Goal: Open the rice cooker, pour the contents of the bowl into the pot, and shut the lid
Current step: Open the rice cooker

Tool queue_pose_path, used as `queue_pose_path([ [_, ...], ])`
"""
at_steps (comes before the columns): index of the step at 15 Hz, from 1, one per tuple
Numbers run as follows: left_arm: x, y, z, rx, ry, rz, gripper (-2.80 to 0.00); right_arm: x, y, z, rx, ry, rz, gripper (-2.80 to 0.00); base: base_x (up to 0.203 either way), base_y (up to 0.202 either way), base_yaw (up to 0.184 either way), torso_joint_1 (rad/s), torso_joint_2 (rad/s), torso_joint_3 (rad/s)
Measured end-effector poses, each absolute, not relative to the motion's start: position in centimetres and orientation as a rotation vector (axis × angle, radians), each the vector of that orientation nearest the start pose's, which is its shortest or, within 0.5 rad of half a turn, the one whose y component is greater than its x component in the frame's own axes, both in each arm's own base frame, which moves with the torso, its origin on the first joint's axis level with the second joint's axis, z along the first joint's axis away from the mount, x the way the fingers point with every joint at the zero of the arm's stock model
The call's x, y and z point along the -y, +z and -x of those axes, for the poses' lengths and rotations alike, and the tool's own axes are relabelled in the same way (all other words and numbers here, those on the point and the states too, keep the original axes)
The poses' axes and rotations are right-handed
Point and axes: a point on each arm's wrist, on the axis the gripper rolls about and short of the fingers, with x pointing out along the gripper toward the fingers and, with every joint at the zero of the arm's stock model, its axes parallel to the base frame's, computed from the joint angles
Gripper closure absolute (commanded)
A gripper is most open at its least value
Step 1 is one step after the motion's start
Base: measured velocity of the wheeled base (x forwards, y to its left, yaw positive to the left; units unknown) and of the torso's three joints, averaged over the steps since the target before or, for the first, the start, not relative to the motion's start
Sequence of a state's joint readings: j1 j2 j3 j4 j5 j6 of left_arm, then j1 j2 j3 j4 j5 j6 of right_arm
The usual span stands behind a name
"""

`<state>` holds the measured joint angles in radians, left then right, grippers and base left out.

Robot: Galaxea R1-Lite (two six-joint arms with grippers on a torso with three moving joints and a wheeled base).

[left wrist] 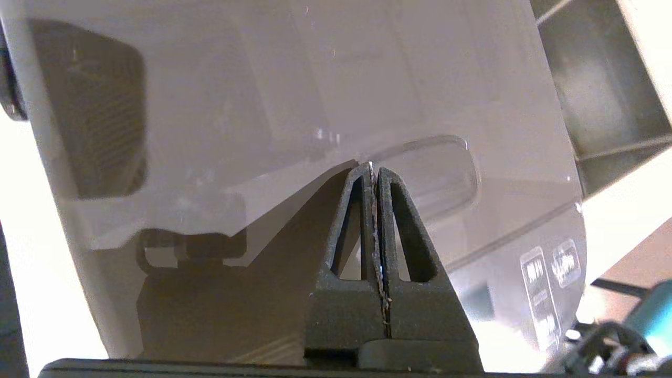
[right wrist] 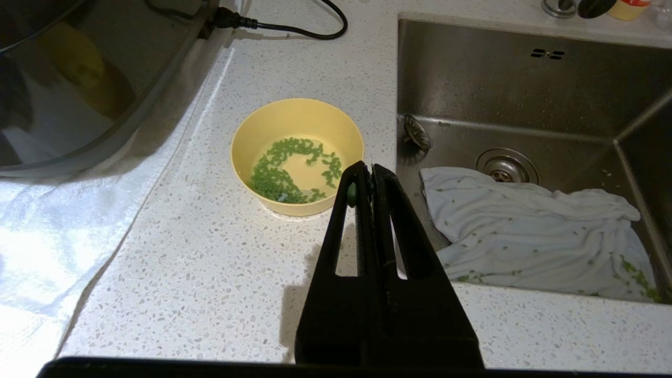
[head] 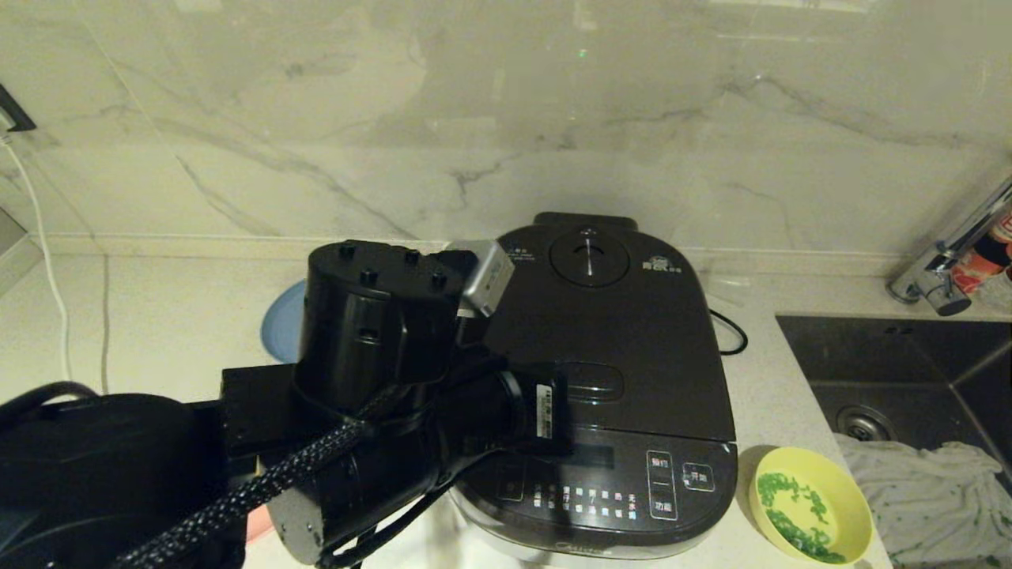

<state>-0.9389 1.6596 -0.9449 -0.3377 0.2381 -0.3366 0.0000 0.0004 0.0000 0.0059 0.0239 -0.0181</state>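
Black left arm fills the head view's near left, its wrist reaching over the large dark grey-black rounded-square rice cooker (head: 609, 379). Left gripper (left wrist: 374, 170) has both fingers pressed flat together, nothing between them, tips at the edge of the oblong release button (left wrist: 436, 176) on the dark grey hinged lid (head: 609, 316). Head view hides those fingertips behind the wrist; only the left wrist view shows them. Lid is down, so the inner pot is hidden.

Right gripper (right wrist: 366, 170) is seen only in its own wrist view (the head view does not take it in). Its fingers are closed on nothing, hovering over the speckled white countertop (right wrist: 210, 273) near the small pale yellow round plastic bowl (right wrist: 297, 155). Bowl stands upright on the counter between the cooker's front right corner and the steel sink (right wrist: 525, 94), holding chopped bright green bits (right wrist: 278, 178) in a little pale liquid.

White cloth (right wrist: 530, 231) flecked with green lies in the sink. Flat blue plate (head: 283, 324) shows partly behind the left arm.

Writing: white Chinese button labels on the front control panel (head: 617, 490) and a small white logo near the round steam-vent knob (head: 589, 257), too small to read with certainty.
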Motion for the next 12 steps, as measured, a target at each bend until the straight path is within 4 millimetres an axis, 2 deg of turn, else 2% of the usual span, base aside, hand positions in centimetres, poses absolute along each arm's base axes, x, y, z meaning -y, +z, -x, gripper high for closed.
queue_pose_path([
  [7,24.1,20.6,-17.0,-0.427,-0.664,0.099,0.0,-0.1,7.5,2.3,-0.007,0.024,0.018,0.0,0.0,0.0,0.0,0.0,0.0,0.0],
  [12,24.8,20.3,-17.4,-0.414,-0.631,0.076,0.0,-0.1,7.5,2.3,-0.006,0.024,0.018,0.0,0.0,0.0,0.0,0.0,0.0,0.0],
])
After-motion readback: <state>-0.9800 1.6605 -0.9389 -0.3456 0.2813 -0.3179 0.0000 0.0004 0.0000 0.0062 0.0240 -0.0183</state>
